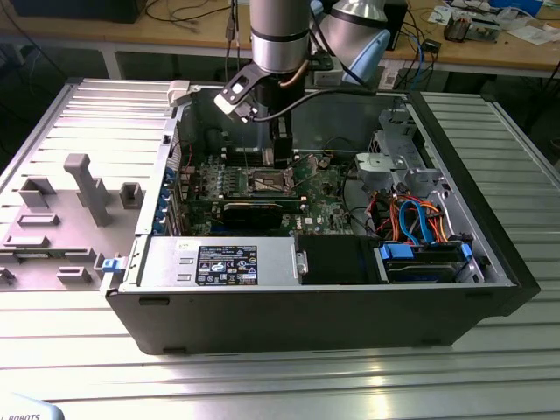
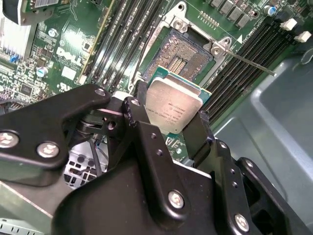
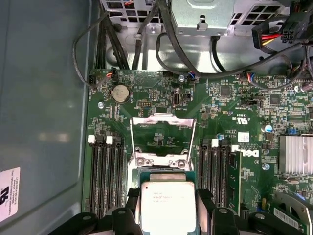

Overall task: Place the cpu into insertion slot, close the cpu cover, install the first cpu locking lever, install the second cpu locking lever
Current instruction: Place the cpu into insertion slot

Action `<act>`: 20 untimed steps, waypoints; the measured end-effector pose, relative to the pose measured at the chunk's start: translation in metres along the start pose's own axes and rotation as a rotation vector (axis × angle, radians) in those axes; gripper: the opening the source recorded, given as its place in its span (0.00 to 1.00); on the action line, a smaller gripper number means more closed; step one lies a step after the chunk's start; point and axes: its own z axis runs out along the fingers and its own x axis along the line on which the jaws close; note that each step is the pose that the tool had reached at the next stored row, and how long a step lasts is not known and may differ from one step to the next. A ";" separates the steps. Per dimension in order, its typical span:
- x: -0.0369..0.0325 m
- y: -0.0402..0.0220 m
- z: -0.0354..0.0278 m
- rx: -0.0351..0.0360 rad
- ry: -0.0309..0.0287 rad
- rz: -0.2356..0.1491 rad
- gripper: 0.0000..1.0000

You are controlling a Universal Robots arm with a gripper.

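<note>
Black gripper [image 2: 170,117], jaws clamped on opposite edges of cpu [image 2: 173,100], chip between them above insertion slot [image 2: 178,54], cpu cover [image 3: 164,132] swung open

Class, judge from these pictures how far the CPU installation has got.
Done: nothing is seated yet; the insertion slot lies bare and the cpu cover stands open. In hand: the gripper, shut on the cpu, holds it near the slot. Left: seating, closing the cover, both levers; one lever sticks out free.
</note>
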 end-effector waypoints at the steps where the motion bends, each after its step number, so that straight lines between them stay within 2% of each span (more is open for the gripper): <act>1: 0.0002 -0.0002 0.0011 0.0001 -0.0006 0.005 0.54; 3: 0.0004 -0.0010 0.0036 -0.0003 -0.0013 0.016 0.54; 5: 0.0006 -0.0011 0.0071 -0.0003 -0.0052 0.020 0.54; 6: 0.0007 -0.0013 0.0088 -0.0002 -0.0108 0.020 0.54; 7: 0.0008 -0.0014 0.0109 -0.0001 -0.0136 0.019 0.54; 9: 0.0022 -0.0043 0.0141 -0.0133 -0.0141 0.019 0.54; 10: 0.0029 -0.0052 0.0148 -0.0160 -0.0140 0.019 0.54; 11: 0.0039 -0.0060 0.0163 -0.0182 -0.0140 0.020 0.54; 16: 0.0058 -0.0071 0.0229 -0.0195 -0.0145 0.026 0.54; 20: 0.0063 -0.0153 0.0262 -0.0344 -0.0149 0.026 0.54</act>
